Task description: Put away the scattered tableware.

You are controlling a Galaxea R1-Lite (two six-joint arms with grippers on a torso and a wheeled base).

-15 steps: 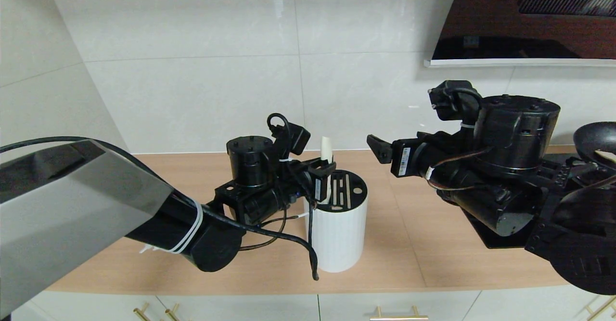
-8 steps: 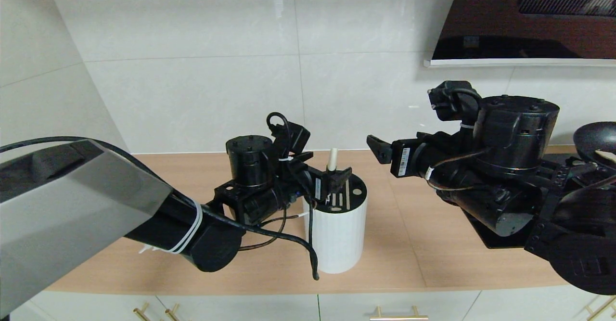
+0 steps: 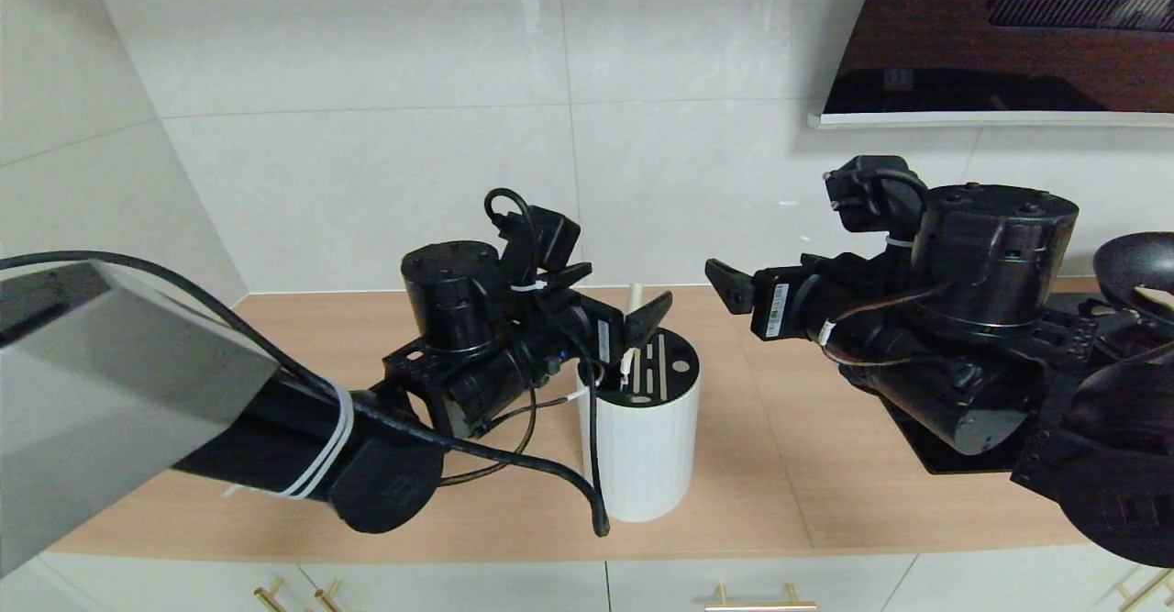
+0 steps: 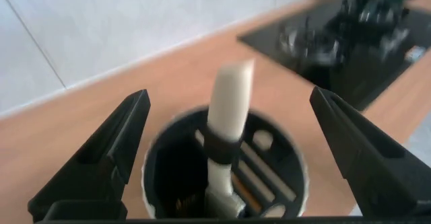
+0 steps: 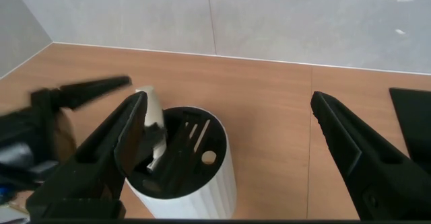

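Countertop of light wood spans the lower half of the head frame, under a white tiled wall. Black cooktop lies at lower right, with a dark pan at the far right edge. White holder, a cylinder with a black slotted top, stands upright at frame centre. Left gripper hangs just above the holder's top, its jaws spread wide and gripping nothing. Right gripper sits right of centre and higher, pointing toward the holder, jaws likewise wide and empty. Cream-handled utensil stands in the holder's top, its handle rising between the left gripper's fingers and apart from both.
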